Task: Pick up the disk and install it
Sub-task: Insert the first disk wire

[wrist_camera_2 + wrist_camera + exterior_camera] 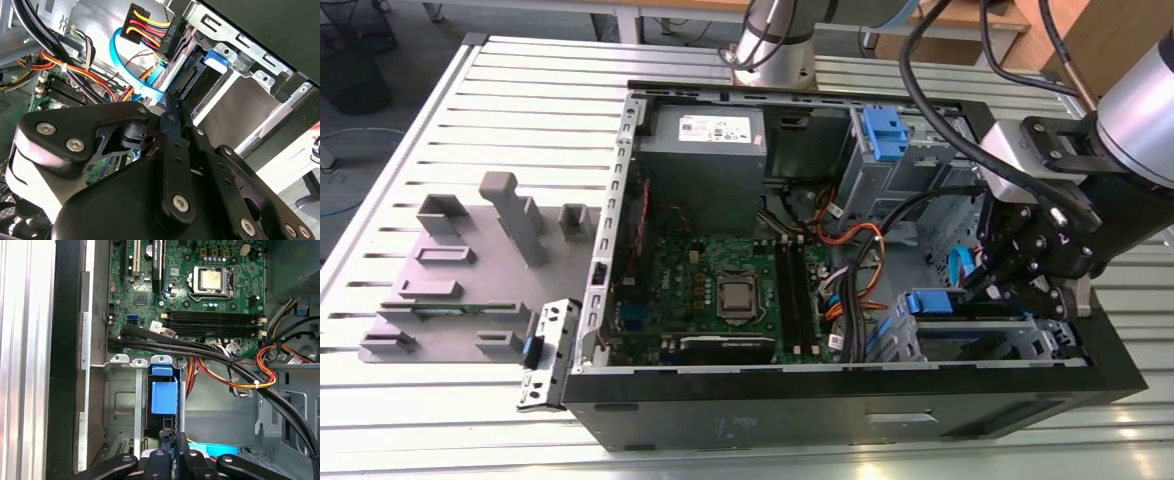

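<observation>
Blue-edged disk [164, 396] already seated on edge in the metal drive cage [120, 405], with the gripper [172, 440] just behind it.

Black fingers [172, 117] are pressed together with nothing between them, their tips at the rear end of the disk, where its connector shows in the second wrist view. By my reading the pick-up and insertion are done, though I cannot tell whether the disk is pushed fully home. Beyond the drive cage, black cables [200, 347] cross to the green motherboard [200, 285].
</observation>
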`<state>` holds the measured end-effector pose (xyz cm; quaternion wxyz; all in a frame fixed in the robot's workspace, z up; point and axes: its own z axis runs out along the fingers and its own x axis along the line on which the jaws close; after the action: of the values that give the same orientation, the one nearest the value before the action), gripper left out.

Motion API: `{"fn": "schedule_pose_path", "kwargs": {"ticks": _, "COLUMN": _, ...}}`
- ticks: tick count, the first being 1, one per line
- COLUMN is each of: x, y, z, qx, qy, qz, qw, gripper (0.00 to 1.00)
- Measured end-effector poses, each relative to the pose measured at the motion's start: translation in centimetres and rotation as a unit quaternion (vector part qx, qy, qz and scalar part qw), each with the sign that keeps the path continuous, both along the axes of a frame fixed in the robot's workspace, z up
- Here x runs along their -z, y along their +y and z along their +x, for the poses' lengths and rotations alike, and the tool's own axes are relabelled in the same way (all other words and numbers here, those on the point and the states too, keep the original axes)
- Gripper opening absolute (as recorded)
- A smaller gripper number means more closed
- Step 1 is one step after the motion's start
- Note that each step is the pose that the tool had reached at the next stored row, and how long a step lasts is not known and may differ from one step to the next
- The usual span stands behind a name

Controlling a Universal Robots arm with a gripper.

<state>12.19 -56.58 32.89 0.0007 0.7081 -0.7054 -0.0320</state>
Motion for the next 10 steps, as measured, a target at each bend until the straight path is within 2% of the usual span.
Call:
{"fn": "schedule_pose_path", "kwargs": {"ticks": 3, "x": 0.05, "y": 0.00, "z": 0.00, "qx": 0.000, "qy": -0.0001, "qz": 0.0004, "qw": 1.00000, "gripper": 0.17}}
{"fn": "schedule_pose_path", "kwargs": {"ticks": 4, "x": 0.04, "y": 0.00, "z": 0.00, "qx": 0.000, "qy": 0.0000, "qz": 0.0003, "qw": 1.00000, "gripper": 0.23}}
{"fn": "schedule_pose_path", "kwargs": {"ticks": 5, "x": 0.03, "y": 0.00, "z": 0.00, "qx": 0.000, "qy": 0.0000, "qz": 0.0002, "qw": 1.00000, "gripper": 0.23}}
{"fn": "schedule_pose_path", "kwargs": {"ticks": 6, "x": 0.01, "y": 0.00, "z": 0.00, "qx": 0.000, "qy": 0.0000, "qz": -0.0001, "qw": 1.00000, "gripper": 0.29}}
{"fn": "schedule_pose_path", "kwargs": {"ticks": 10, "x": -0.13, "y": 0.00, "z": 0.00, "qx": 0.000, "qy": 0.0000, "qz": -0.0003, "qw": 1.00000, "gripper": 0.29}}
